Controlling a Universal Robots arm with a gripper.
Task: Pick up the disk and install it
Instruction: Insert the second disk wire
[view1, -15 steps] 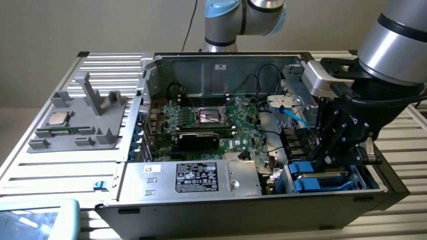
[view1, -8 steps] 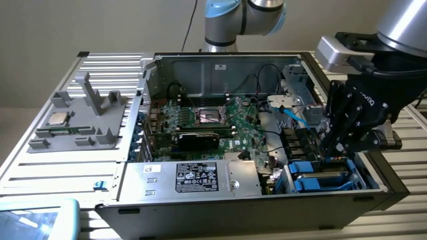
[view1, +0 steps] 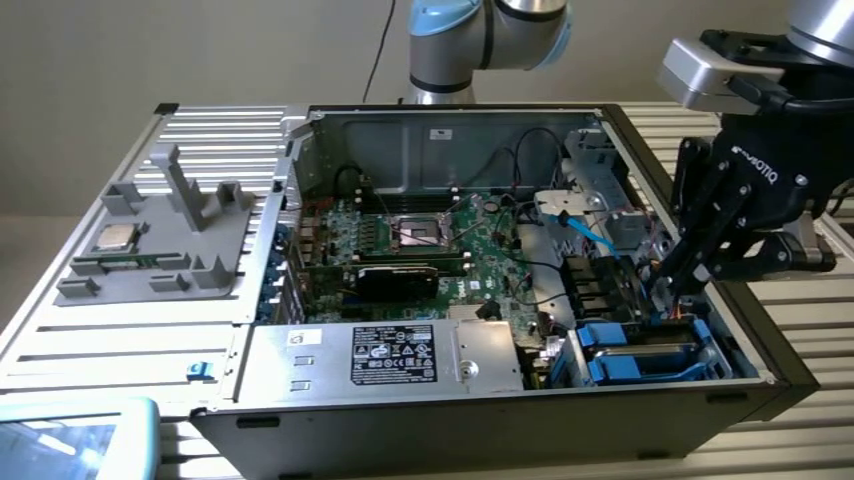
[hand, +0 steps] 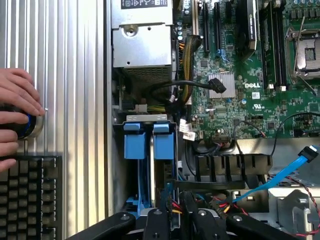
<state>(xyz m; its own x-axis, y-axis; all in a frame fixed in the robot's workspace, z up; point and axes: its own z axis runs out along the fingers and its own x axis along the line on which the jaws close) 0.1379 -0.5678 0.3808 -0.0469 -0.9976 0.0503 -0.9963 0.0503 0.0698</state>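
The disk (hand: 148, 145) sits in the drive bay at the corner of the open computer case (view1: 467, 420). Its bright blue bracket frames a thin silver edge. In the exterior view the blue bracket (view1: 641, 352) shows low in the case on that view's right. My black gripper (view1: 671, 288) hangs just above this bay, reaching down inside the case wall. In the wrist view the gripper (hand: 177, 222) is close to the near end of the disk. Whether it touches the disk is hidden.
A large silver box with a black label (view1: 387, 355) lies beside the bay. The green motherboard (view1: 427, 245) and loose cables, one a blue ribbon (hand: 280, 175), fill the case. A grey fixture with a CPU chip (view1: 114, 238) stands outside. A person's hand (hand: 15, 115) rests by a keyboard (hand: 30, 195).
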